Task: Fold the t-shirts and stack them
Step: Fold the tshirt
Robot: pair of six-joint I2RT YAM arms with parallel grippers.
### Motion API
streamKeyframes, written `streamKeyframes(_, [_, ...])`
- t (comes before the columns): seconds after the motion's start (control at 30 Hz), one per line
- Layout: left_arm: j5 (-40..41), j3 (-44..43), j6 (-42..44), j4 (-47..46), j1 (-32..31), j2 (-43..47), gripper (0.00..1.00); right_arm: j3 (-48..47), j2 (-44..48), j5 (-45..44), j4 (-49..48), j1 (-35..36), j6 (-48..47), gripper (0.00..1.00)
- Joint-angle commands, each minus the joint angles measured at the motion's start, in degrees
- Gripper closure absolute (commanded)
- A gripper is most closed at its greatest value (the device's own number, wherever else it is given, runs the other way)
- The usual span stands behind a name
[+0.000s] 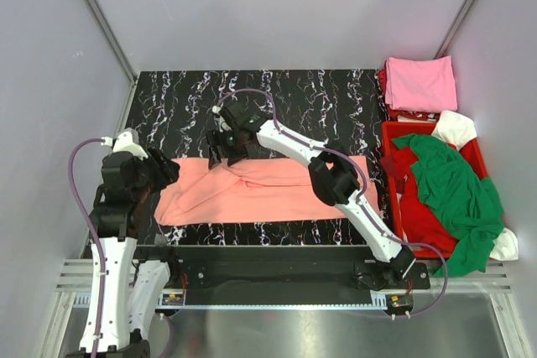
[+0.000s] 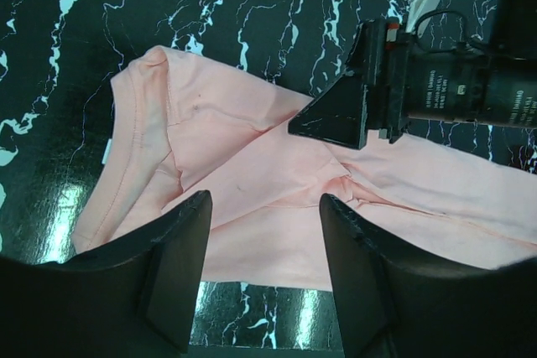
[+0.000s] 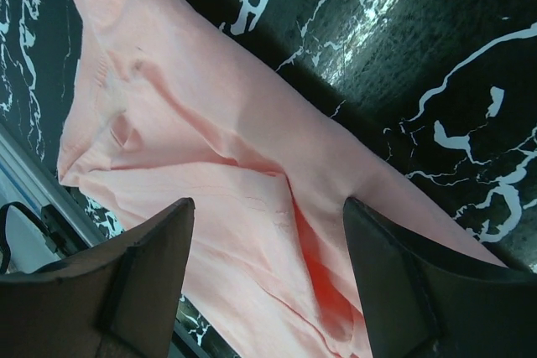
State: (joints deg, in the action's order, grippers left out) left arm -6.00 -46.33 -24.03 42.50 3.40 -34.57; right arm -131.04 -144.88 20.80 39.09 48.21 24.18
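A salmon-orange t-shirt (image 1: 268,194) lies folded lengthwise on the near side of the black marbled tabletop (image 1: 336,98). The left hand (image 2: 264,207), jaws part open and empty, hovers at the shirt's left end; the right hand (image 3: 267,207), opened wider, over its far edge.

A black tabletop veined with white (image 1: 277,98) fills the centre of the top view. 1 red plastic crate (image 1: 403,127) sits at the right. Grey walls (image 1: 277,6) stand behind, and a metal rail (image 1: 277,301) crosses the bottom.
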Motion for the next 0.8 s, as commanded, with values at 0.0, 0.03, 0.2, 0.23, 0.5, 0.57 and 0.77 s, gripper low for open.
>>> streamKeyframes(0.0, [-0.2,0.1,-0.3,-3.6,0.0,-0.1,0.41,-3.5,-0.7,3.5,0.3,0.1,-0.5,0.22])
streamKeyframes(0.03, [-0.2,0.2,-0.2,-3.7,0.0,-0.1,0.41,-3.7,-0.9,3.8,0.2,0.2,-0.5,0.24])
streamKeyframes(0.2, [-0.5,0.4,-0.4,-4.1,0.0,-0.1,0.41,-2.6,-0.8,4.1,-0.6,0.7,-0.7,0.28])
streamKeyframes(0.23, [-0.5,0.4,-0.3,-3.9,0.0,-0.3,0.40,-2.3,-0.7,3.7,-1.1,0.9,-0.8,0.31])
streamKeyframes(0.5, [-0.2,0.4,-0.3,-3.9,0.0,-0.7,0.41,-0.2,2.1,1.2,-1.4,2.3,-2.9,0.37])
streamKeyframes(0.57, [-0.2,0.4,-0.4,-3.9,-0.1,-0.7,0.41,0.2,2.6,1.1,-1.5,2.6,-3.0,0.40])
streamKeyframes(0.77, [-0.2,0.5,-0.2,-4.1,0.0,-0.9,0.40,1.5,3.1,-0.4,-1.6,3.2,-3.4,0.56])
